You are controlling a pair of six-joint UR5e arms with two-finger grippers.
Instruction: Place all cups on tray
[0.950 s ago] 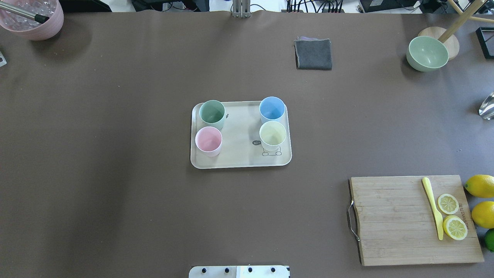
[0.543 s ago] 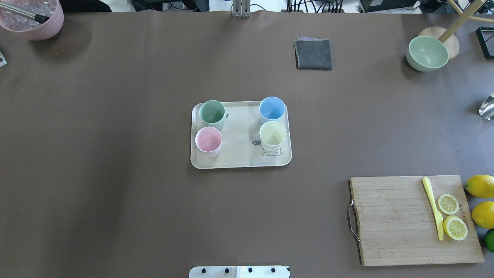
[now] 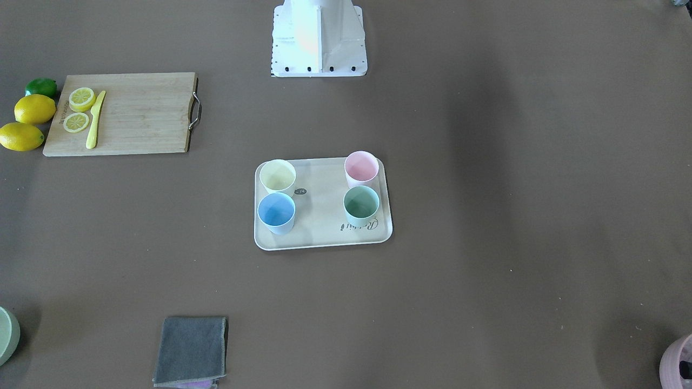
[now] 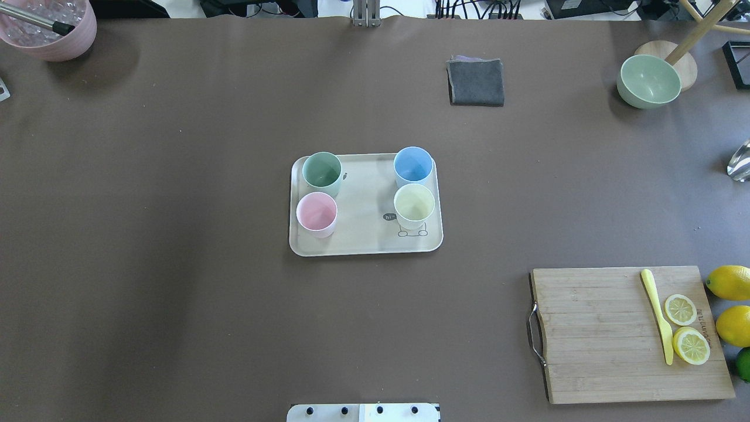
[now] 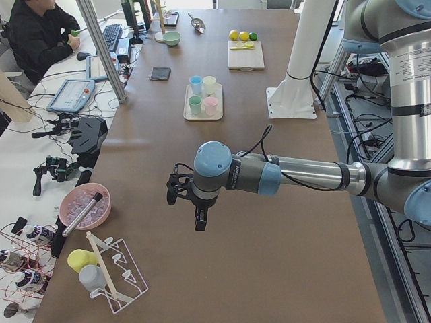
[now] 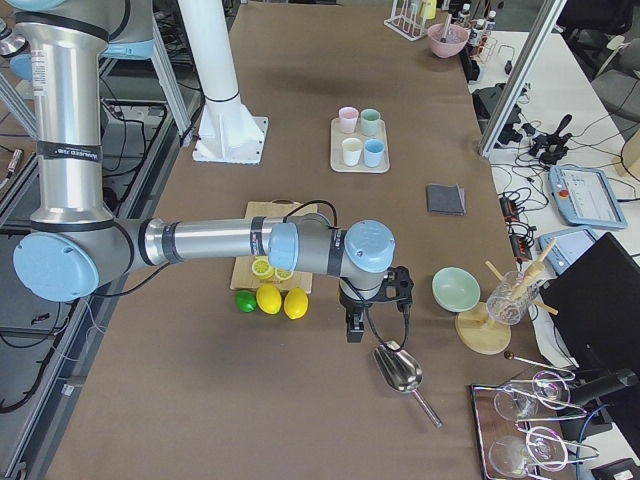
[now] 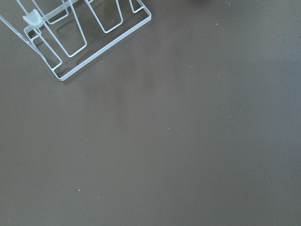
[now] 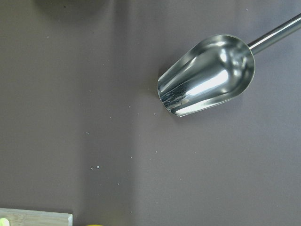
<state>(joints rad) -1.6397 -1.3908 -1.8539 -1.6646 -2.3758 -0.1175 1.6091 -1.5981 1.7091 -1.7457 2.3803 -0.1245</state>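
Nothing had moved this past second: pink cup (image 4: 316, 212), green cup (image 4: 321, 170), blue cup (image 4: 413, 164) and yellow cup (image 4: 414, 204) stood on the tray (image 4: 363, 237) mid counter (image 4: 176, 246), task apparently done, though whether left fingers (image 5: 200, 221) or right fingers (image 6: 352, 328) were spread, I couldn't tell.

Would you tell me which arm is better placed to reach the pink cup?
Left, probably: the pink cup stands left on the tray, toward the left gripper; the right gripper hangs past the cutting board.
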